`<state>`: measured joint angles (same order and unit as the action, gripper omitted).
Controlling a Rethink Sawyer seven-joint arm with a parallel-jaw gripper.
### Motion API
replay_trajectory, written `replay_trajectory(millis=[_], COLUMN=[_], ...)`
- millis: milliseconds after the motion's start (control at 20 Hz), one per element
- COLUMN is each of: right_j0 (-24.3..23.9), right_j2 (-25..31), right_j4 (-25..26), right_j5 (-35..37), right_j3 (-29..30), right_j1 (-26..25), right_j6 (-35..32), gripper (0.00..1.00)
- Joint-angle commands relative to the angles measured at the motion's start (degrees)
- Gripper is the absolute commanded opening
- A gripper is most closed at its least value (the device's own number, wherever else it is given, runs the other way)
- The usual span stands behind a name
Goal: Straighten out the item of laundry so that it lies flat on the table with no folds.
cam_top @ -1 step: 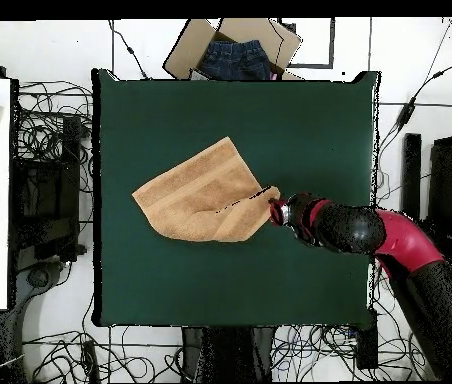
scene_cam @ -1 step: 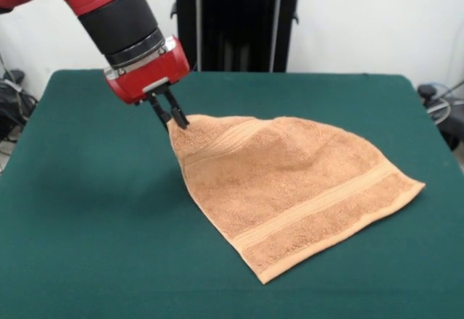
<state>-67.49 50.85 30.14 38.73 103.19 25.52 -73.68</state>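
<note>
We found the gripper [scene_cam @ -1 step: 176,118] in the upper left of the front view, its two thin black fingers [scene_cam @ -1 step: 178,114] pressed together on one corner of the towel [scene_cam @ -1 step: 290,185], which they held raised above the table [scene_cam @ -1 step: 87,210]. The red wrist housing and black sleeve of the arm [scene_cam @ -1 step: 127,25] slanted down to it from the frame's top left corner. From that pinched corner the towel sloped down and spread toward the lower right of the frame, where its far corners lay on the tabletop. It was a light orange-tan terry cloth with a nubby pile, and we saw a flat woven band running near its lower right edge and another close below the pinched corner. The cloth sagged in soft folds beneath the fingers and was not flat. In the overhead view the gripper [cam_top @ -1 step: 275,209] met the towel [cam_top @ -1 step: 195,195] at its right tip, just right of the frame's centre, and the cloth fanned out leftward across the middle of the dark green, felt-like table [cam_top @ -1 step: 300,110].
</note>
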Motion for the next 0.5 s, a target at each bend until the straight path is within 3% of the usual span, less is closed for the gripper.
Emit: replay_trajectory(millis=[50, 500], right_j0=[1.4, 0.2], right_j2=[-4.4, -6.9], right_j4=[4.5, 6.1], right_j5=[5.2, 4.6], right_j3=[-2.1, 1.7], right_j1=[2.7, 8.0], right_j6=[6.1, 2.6], gripper=[0.00, 0.00])
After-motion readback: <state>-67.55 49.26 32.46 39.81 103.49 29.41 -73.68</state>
